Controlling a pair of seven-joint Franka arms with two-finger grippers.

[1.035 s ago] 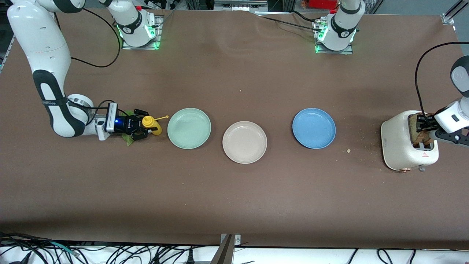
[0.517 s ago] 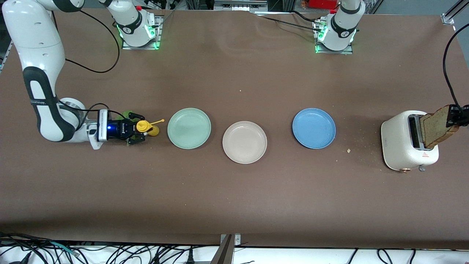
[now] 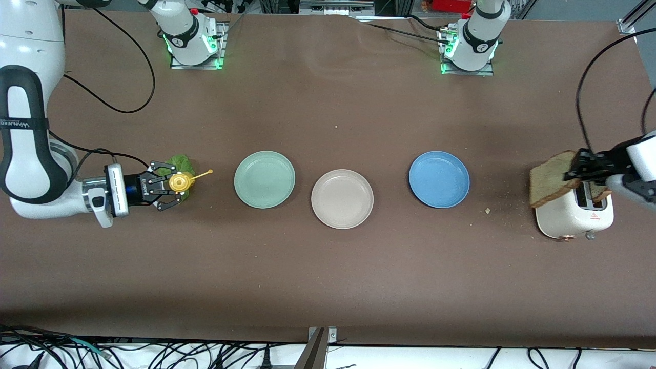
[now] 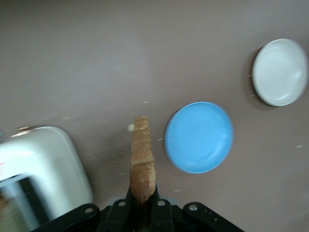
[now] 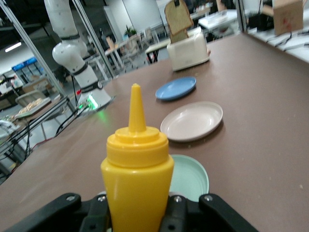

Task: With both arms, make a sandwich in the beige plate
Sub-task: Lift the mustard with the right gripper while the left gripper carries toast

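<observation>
The beige plate (image 3: 342,199) lies between a mint-green plate and a blue plate. My left gripper (image 3: 584,169) is shut on a tan bread slice (image 3: 551,177) and holds it in the air over the cream toaster (image 3: 574,218). That slice shows edge-on in the left wrist view (image 4: 143,159). A second slice (image 3: 597,192) sits in the toaster slot. My right gripper (image 3: 171,184) is shut on a yellow squeeze bottle (image 3: 179,182), held over the green lettuce leaf (image 3: 180,164). The bottle fills the right wrist view (image 5: 137,169).
The mint-green plate (image 3: 264,179) lies toward the right arm's end and the blue plate (image 3: 439,179) toward the left arm's end. Crumbs (image 3: 487,210) lie between the blue plate and the toaster.
My left gripper has pulled the bread slice up out of the toaster and swung it toward the plates. My right gripper has raised the yellow bottle and drawn back toward its own end.
</observation>
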